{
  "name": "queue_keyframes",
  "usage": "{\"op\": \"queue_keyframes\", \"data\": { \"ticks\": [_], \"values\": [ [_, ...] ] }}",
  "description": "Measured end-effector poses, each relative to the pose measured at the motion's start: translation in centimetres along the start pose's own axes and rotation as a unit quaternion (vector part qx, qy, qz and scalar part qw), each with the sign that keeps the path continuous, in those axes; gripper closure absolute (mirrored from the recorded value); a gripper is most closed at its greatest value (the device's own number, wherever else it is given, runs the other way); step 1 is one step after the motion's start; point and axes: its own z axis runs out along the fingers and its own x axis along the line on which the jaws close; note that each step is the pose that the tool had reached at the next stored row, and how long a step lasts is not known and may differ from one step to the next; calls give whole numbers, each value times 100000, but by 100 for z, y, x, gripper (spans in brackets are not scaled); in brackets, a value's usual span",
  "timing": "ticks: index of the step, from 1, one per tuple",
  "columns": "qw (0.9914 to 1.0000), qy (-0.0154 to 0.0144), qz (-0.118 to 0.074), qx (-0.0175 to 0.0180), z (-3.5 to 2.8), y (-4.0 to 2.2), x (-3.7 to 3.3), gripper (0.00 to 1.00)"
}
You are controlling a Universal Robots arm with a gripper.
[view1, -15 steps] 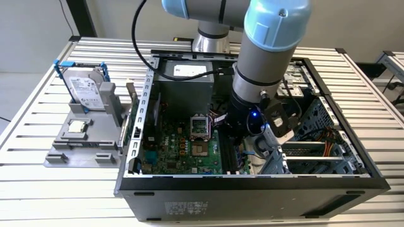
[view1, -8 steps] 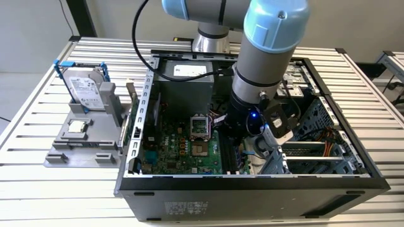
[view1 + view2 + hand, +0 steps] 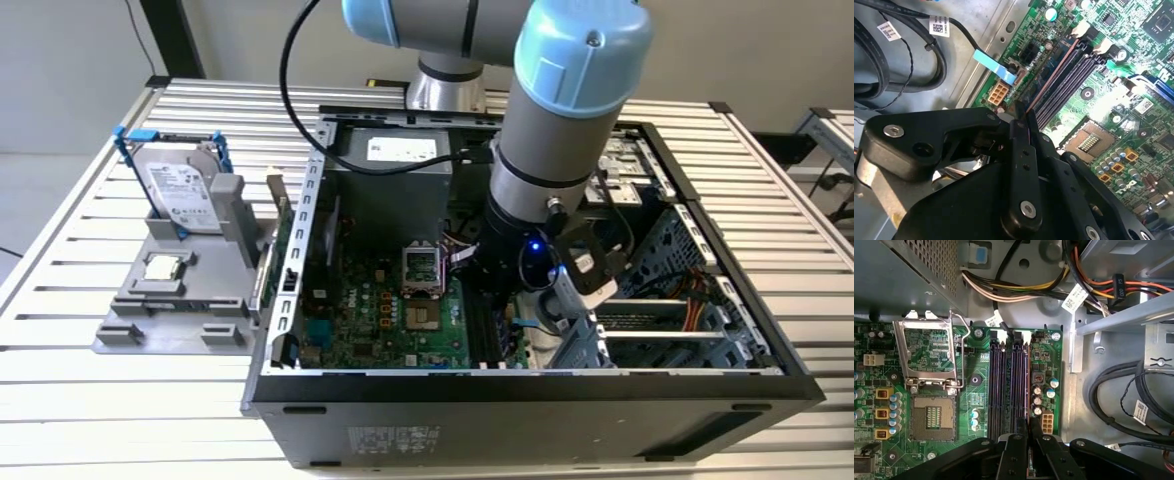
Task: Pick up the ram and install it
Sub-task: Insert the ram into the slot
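Observation:
The ram (image 3: 1052,74) shows edge-on as a thin brownish strip in both wrist views, running out from between my fingers along the black memory slots (image 3: 1004,385). In the first wrist view the ram (image 3: 1027,385) lines up with the slot nearest the small white connector (image 3: 1047,421). My gripper (image 3: 1022,114) is shut on the ram's near end, low over the green motherboard (image 3: 974,360). I cannot tell whether the stick is seated in the slot or just above it. In the exterior view the gripper (image 3: 505,318) reaches down inside the open computer case (image 3: 534,400).
An open processor socket (image 3: 931,417) with its raised metal frame lies beside the slots. Cable bundles (image 3: 1124,405) and the grey power supply (image 3: 400,175) crowd the case. On the exterior view's left, a hard drive in a blue frame (image 3: 180,185) stands on a grey fixture (image 3: 174,300).

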Motion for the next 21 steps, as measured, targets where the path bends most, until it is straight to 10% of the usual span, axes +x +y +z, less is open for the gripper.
{"op": "queue_keyframes", "data": {
  "ticks": [10,21],
  "values": [
    [100000,-3,84,-15,-117,4,-5,100],
    [99980,-46,2013,80,-67,2,-2,100]
  ]
}}
